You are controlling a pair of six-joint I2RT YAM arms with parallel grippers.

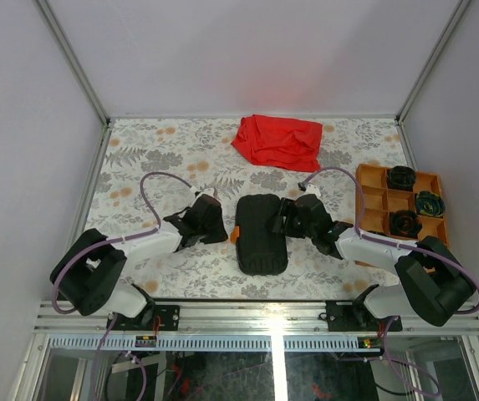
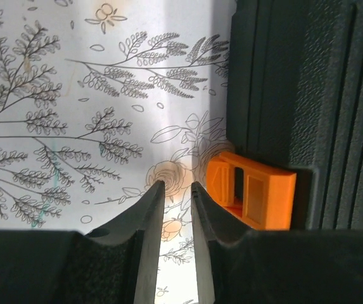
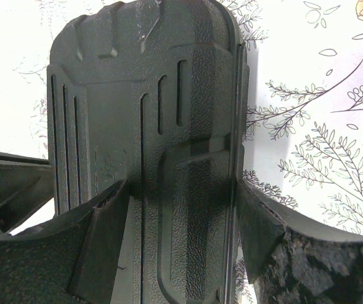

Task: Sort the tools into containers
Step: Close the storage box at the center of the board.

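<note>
Two arms flank the black case (image 1: 260, 234), lying shut mid-table; no loose tools show. Right gripper (image 3: 181, 190) spreads wide over its lid, probably bracing it, though clamped or merely resting I cannot tell. Left gripper (image 2: 176, 183), a narrow empty slit, sits just beside the orange latch (image 2: 251, 196), likely to flick it. Open table (image 1: 155, 159) lies leftward; the orange tray (image 1: 371, 171) stands at the right edge.
</note>
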